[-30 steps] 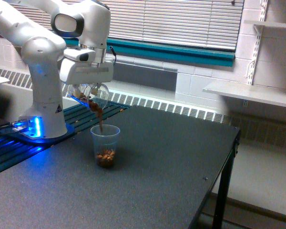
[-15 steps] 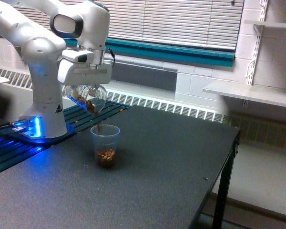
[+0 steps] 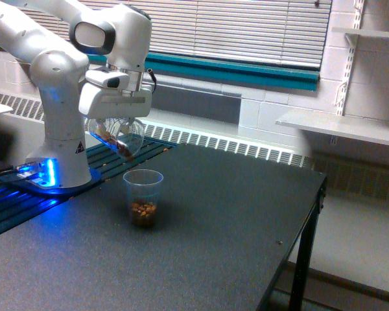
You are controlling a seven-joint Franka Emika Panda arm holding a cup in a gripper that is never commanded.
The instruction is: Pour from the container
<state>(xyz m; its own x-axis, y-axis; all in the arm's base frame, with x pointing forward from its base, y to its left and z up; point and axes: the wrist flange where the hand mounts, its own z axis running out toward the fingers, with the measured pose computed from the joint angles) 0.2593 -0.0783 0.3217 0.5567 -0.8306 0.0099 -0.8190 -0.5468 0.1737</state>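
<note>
My gripper [image 3: 115,124] is shut on the container [image 3: 117,138], a small clear smooth cup tipped on its side with its mouth toward the exterior view's right. Brown nut-like bits lie inside it near the lip. It hangs just above and slightly left of a clear ribbed cup [image 3: 142,197] that stands upright on the dark table [image 3: 233,220]. The ribbed cup holds a layer of brown bits at its bottom. No bits are falling between the two cups.
The white arm's base [image 3: 58,162] with blue lights stands at the table's left, on a slatted strip. The table's right edge [image 3: 314,207] drops off beside a black leg. A white shelf [image 3: 343,126] is mounted on the far wall.
The stream of brown bits into the ribbed cup has stopped. The container has tipped a little further, and its mouth is more steeply down than a second ago.
</note>
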